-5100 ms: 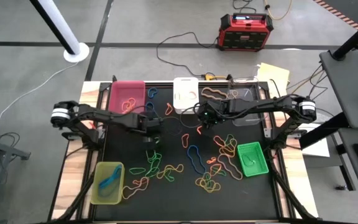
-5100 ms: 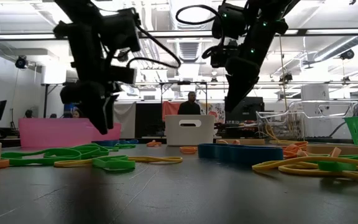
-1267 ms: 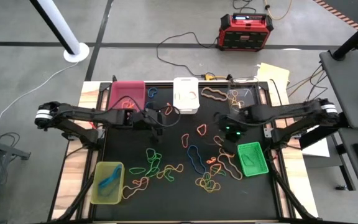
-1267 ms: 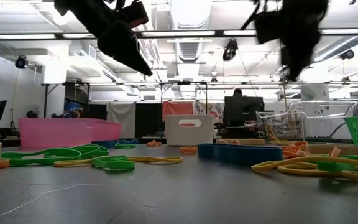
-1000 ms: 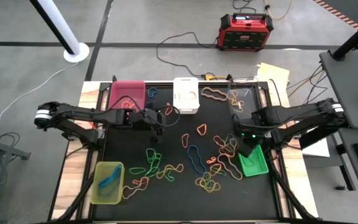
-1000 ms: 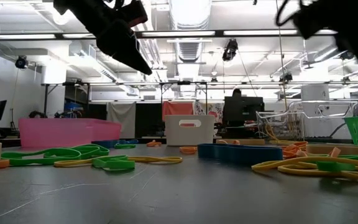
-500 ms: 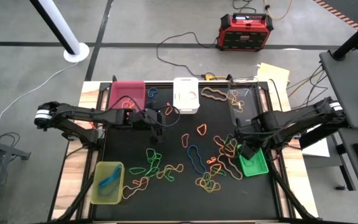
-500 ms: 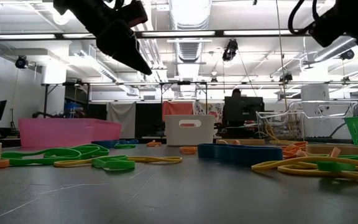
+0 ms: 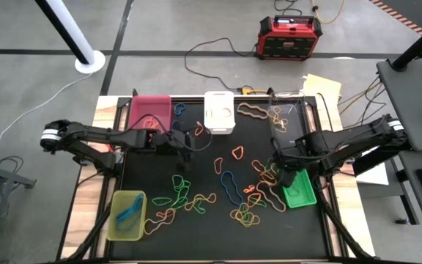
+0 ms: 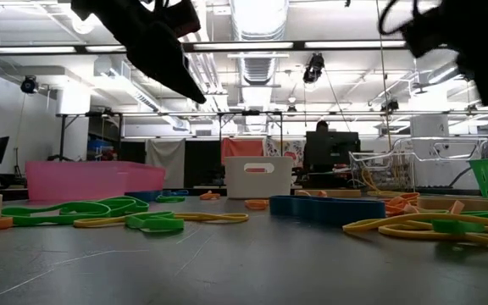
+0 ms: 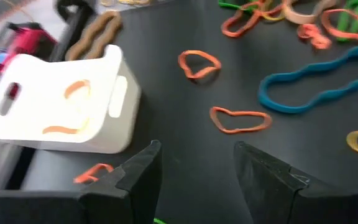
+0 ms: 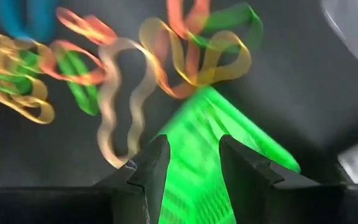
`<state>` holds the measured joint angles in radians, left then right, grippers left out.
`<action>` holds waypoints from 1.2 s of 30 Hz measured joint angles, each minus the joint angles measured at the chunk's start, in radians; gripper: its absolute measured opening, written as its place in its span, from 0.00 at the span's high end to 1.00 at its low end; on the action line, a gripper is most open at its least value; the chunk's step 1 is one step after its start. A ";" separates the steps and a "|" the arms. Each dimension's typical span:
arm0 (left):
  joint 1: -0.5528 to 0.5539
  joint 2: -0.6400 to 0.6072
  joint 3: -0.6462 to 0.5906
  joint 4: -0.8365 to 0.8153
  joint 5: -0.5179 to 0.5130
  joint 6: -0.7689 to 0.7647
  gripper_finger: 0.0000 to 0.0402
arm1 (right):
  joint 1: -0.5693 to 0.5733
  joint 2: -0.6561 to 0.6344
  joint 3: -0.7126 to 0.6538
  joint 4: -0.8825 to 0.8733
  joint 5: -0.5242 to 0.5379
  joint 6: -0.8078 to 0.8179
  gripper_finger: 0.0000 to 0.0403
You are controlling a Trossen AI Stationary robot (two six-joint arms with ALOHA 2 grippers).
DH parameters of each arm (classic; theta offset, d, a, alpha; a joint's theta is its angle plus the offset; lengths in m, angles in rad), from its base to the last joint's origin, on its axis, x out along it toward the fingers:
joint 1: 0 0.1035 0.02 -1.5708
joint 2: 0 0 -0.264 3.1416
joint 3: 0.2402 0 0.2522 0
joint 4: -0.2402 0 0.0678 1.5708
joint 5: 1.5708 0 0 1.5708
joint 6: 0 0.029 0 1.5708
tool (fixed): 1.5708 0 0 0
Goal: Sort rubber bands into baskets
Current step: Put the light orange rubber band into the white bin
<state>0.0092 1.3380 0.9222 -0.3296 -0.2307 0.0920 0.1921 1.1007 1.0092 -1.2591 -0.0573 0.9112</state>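
Several rubber bands [image 9: 226, 187] in orange, green, yellow, blue and tan lie loose on the black mat. My right gripper [image 9: 284, 176] [image 12: 192, 142] points down and is open above the left edge of the bright green basket [image 9: 304, 192] [image 12: 197, 130], with nothing between its fingers. My left gripper [image 9: 184, 150] [image 11: 196, 149] hangs open and slanted over the mat, near the white basket [image 9: 219, 111] [image 11: 55, 106]. The white basket has orange bands in it. The pink basket [image 9: 149, 114], the clear one [image 9: 288, 117] and the yellow-green one [image 9: 127, 215] stand at the mat's edges.
A long blue band [image 9: 229, 183] [image 11: 319, 81] lies mid-mat. A tangle of bands [image 12: 179, 56] lies beside the green basket. A red-and-black power box [image 9: 289, 37] and cables sit on the floor beyond the far edge. Papers [image 9: 322, 88] lie at the far right.
My right gripper has gone toward the table's right and near edges, from above the loose bands to the green basket's left edge, and has tipped a little there. My left arm has lifted, then kept still.
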 joint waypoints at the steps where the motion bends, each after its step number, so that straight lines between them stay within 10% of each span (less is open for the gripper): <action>1: -0.012 -0.002 0.000 -0.011 0.013 -0.010 0.55 | 0.000 0.000 0.000 0.048 0.008 -0.023 0.66; 19: -0.310 -0.083 0.000 -0.197 -0.059 -0.287 0.55 | 0.040 0.285 0.000 0.318 -0.021 -0.125 0.65; 36: -0.340 -0.082 0.000 -0.211 -0.118 -0.311 0.55 | 0.098 0.504 0.000 0.440 -0.052 -0.127 0.60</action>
<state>-0.3313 1.2556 0.9222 -0.5406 -0.3491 -0.2188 0.2901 1.6049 1.0096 -0.8190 -0.1094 0.7846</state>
